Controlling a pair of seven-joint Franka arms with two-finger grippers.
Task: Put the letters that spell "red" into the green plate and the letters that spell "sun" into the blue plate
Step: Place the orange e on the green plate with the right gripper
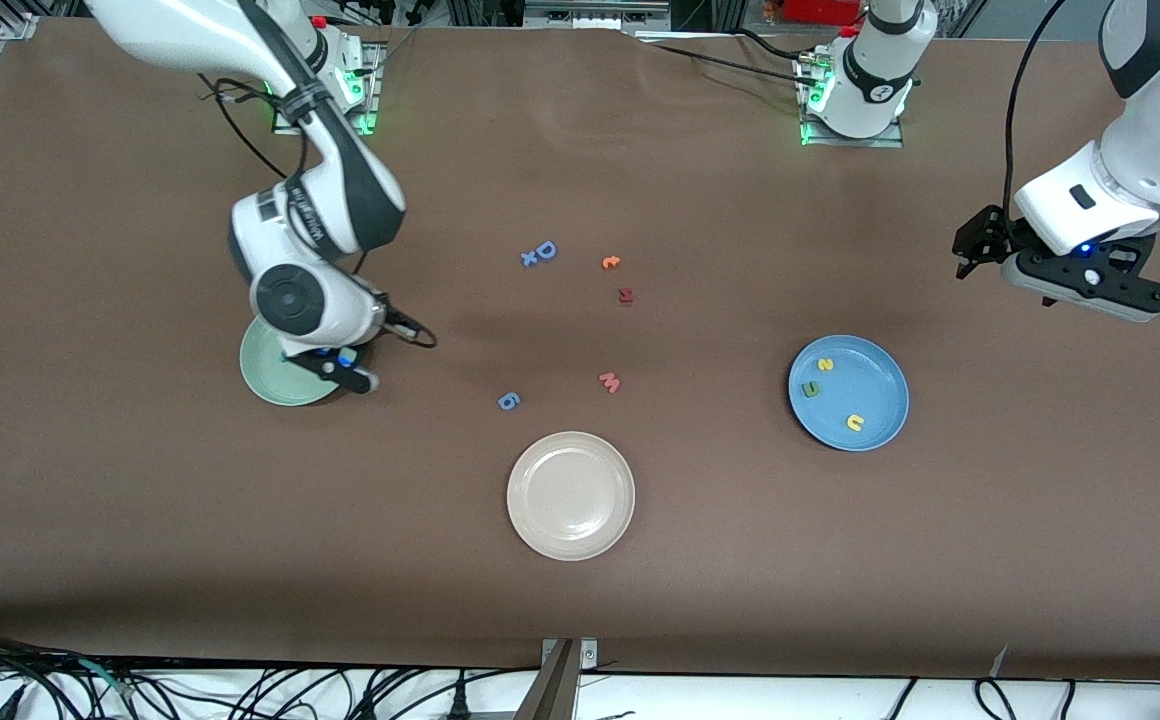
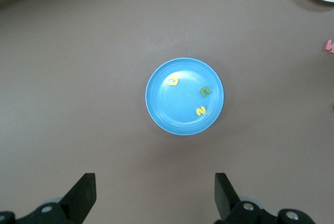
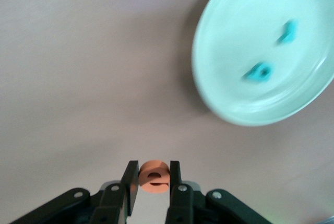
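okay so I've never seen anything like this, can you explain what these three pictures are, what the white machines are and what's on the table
Two white robot arms work at a brown table. One picture looks down from across it; the other two come from cameras on the arms' wrists.

The right gripper, by the green plate, pinches an orange "e"; two teal letters already lie in that plate. The left gripper waits open above the blue plate, which holds three small letters.

A white plate and spare letters also lie there.
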